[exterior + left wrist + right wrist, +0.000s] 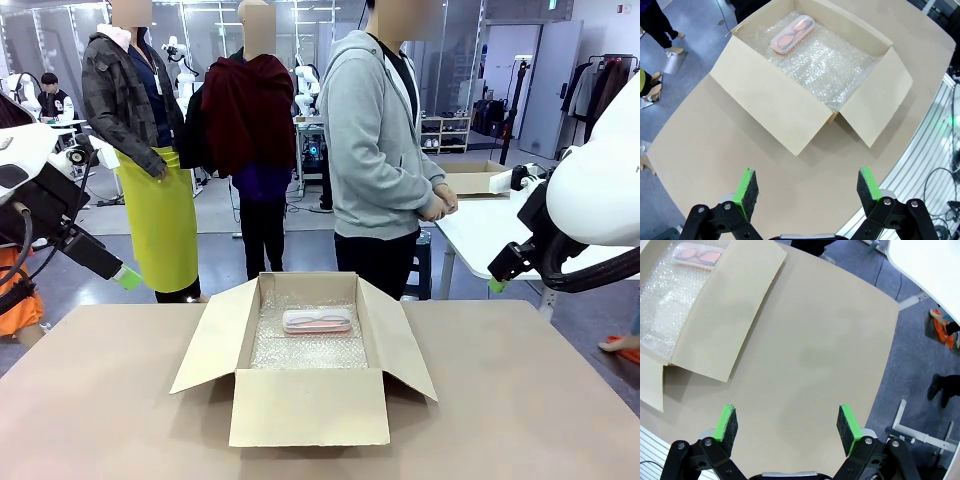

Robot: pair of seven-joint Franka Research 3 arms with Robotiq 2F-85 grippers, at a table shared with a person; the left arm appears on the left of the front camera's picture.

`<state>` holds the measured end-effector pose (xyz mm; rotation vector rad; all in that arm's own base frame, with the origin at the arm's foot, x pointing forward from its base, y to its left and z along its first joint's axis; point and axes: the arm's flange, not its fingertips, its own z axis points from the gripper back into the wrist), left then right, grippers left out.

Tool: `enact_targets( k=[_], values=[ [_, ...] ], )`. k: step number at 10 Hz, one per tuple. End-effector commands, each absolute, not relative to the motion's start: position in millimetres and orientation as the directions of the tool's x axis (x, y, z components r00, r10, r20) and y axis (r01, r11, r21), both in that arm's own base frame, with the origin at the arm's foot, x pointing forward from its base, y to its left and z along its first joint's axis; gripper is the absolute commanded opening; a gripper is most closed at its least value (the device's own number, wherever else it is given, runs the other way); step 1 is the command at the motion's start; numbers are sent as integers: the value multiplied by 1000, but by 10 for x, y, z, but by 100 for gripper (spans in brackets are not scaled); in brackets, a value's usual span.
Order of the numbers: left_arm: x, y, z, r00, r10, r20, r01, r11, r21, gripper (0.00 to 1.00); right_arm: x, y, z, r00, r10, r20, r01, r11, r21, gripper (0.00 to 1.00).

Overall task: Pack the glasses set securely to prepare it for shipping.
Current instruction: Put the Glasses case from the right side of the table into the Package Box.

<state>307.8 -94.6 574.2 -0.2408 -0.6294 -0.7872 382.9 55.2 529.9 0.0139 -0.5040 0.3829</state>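
A pale pink glasses case [316,321] with a clear lid lies on bubble wrap at the far end of the open cardboard box [310,405]. It appears again as the pink case [792,34] in the left wrist view and the pink case [696,255] in the right wrist view. My left gripper [803,191] hangs open above the bare table, well short of the box [771,105]. My right gripper [785,424] is open too, over the table beside the box flap [727,315]. In the front view, the left gripper [122,276] and right gripper [497,278] are raised at the table's sides.
A person in a grey hoodie [375,150] stands at the far side with hands clasped. The tan table [520,400] has free room on both sides of the box. A white table [490,225] stands behind on the right.
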Motion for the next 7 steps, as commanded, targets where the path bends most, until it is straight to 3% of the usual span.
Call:
enact_targets(
  k=[1,7],
  values=[
    [3083,-933,5739,519,-584,624,730,683,32,100,3846,546,5307,802,363,474,-368,926,-86,100],
    [3083,-933,5739,519,-584,624,730,683,32,100,3846,546,5307,802,363,474,-368,926,-86,100]
  ],
)
